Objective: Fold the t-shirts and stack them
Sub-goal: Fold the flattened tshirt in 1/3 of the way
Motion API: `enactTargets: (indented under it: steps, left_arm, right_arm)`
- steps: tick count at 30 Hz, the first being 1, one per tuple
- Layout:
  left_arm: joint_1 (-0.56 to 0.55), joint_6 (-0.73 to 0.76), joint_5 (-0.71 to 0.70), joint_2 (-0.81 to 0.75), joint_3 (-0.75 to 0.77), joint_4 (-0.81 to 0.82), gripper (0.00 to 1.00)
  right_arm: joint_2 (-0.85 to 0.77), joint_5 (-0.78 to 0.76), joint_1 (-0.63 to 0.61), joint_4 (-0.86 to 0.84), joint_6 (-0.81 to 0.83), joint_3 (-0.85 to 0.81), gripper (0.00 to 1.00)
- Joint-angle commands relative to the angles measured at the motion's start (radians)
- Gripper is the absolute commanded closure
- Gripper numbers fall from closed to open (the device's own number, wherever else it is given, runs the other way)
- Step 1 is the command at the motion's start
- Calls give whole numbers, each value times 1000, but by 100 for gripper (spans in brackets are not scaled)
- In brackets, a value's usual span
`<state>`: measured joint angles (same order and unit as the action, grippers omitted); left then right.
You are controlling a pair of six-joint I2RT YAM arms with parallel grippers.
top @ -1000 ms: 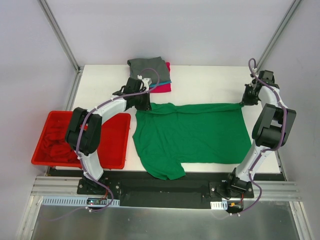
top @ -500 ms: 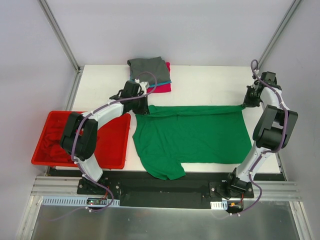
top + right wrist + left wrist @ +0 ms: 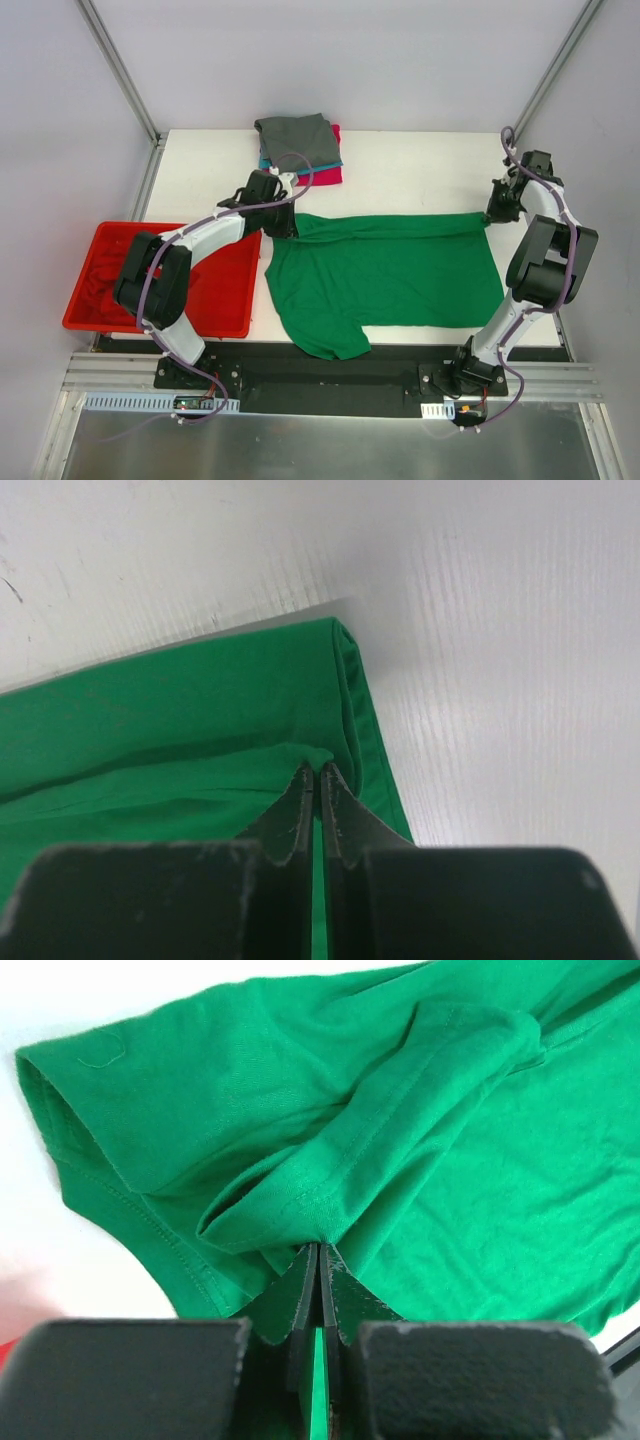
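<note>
The bright green t-shirt (image 3: pixel 385 272) lies spread on the white table, one sleeve hanging at the near edge. My left gripper (image 3: pixel 283 222) is shut on a pinch of its far left corner, near the sleeve; the left wrist view shows green cloth (image 3: pixel 330 1140) bunched at the fingertips. My right gripper (image 3: pixel 492 215) is shut on the far right corner; in the right wrist view the hem (image 3: pixel 350 710) is folded at the tips. A folded stack with a grey t-shirt (image 3: pixel 296 137) on top, teal and magenta ones (image 3: pixel 328 174) beneath, sits at the back.
A red plastic bin (image 3: pixel 225 290) stands at the table's left edge with red cloth (image 3: pixel 110 285) inside. The table's right edge lies just beyond my right gripper. Metal frame posts rise at the back corners.
Both grippers have moved toward the near side, pulling the shirt's far edge over the cloth. The far edge now lies lower on the table. The stack has not moved.
</note>
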<state>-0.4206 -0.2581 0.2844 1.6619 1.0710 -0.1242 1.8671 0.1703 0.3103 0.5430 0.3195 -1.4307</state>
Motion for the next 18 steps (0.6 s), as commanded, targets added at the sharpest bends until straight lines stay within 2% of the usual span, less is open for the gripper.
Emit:
enactTargets:
  steps: [1, 7, 9, 11, 18]
  left_arm:
    - [-12, -21, 21, -31, -32, 23, 100]
    - [-26, -44, 24, -22, -83, 38, 100]
    - [-26, -49, 12, -17, -85, 38, 100]
    - [-26, -56, -2, -21, -88, 38, 100]
    - [-24, -69, -56, -57, -60, 37, 100]
  right_arm:
    - [-54, -18, 10, 21, 7, 21, 98]
    - [-75, -57, 10, 26, 3, 62, 93]
    - [-83, -71, 10, 17, -5, 79, 93]
    - [-92, -75, 10, 2, -16, 96, 99]
    - [-91, -34, 10, 29, -36, 49, 99]
